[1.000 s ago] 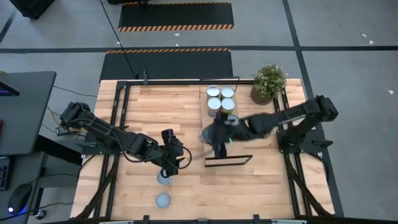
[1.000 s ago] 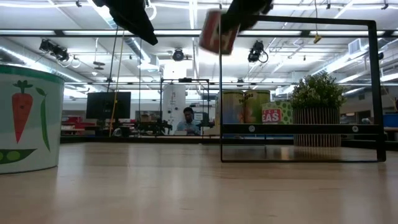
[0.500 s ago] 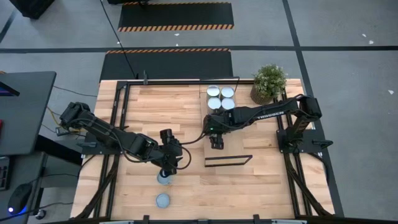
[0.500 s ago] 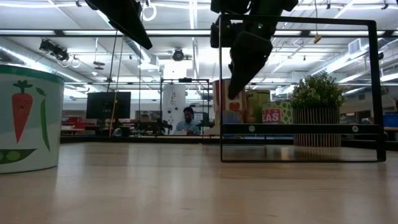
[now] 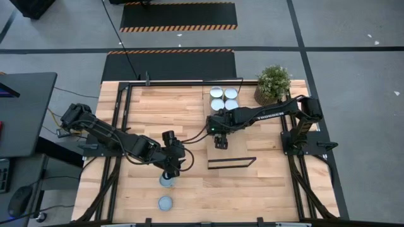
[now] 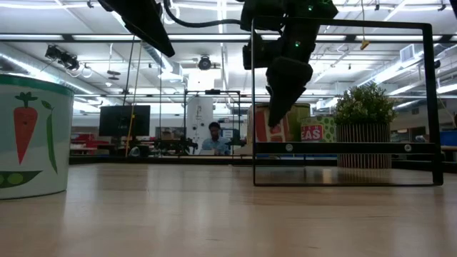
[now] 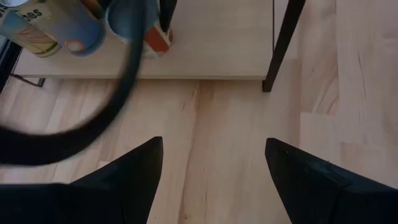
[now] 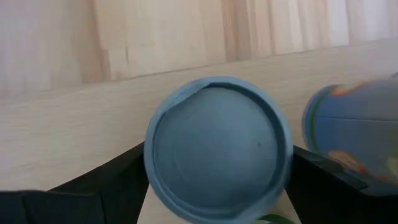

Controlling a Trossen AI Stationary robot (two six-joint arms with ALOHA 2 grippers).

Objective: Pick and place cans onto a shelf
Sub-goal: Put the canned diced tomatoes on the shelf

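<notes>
The shelf (image 5: pixel 235 144) is a light-wood board in a black wire frame at the table's right middle. Several cans (image 5: pixel 224 99) stand at its far end. My right gripper (image 5: pixel 219 140) is over the shelf's middle, shut on a blue-topped can (image 8: pixel 217 165) with a red label (image 6: pixel 275 128). My left gripper (image 5: pixel 170 167) is open and empty (image 7: pixel 214 171), above another can (image 5: pixel 166 181) on the table. A further can (image 5: pixel 165 203) stands near the table's front edge and shows large in the low view (image 6: pixel 28 135). My right gripper has the can between its two fingers (image 8: pixel 118 180), one on each side of its wall just below the top rim (image 8: pixel 149 167). The fingers come from above, pointing down. The can's top hides the fingertips. The can is upright, its bottom on the shelf board (image 6: pixel 343 148).
A potted green plant (image 5: pixel 273 83) stands at the table's far right corner, beside the shelf's far end. Black frame rails run along the table's left and right sides. Bare tabletop (image 5: pixel 164 113) lies left of the shelf.
My right gripper has come down with the can from high above the shelf. The can, lifted clear a second ago, now stands upright on the board.
</notes>
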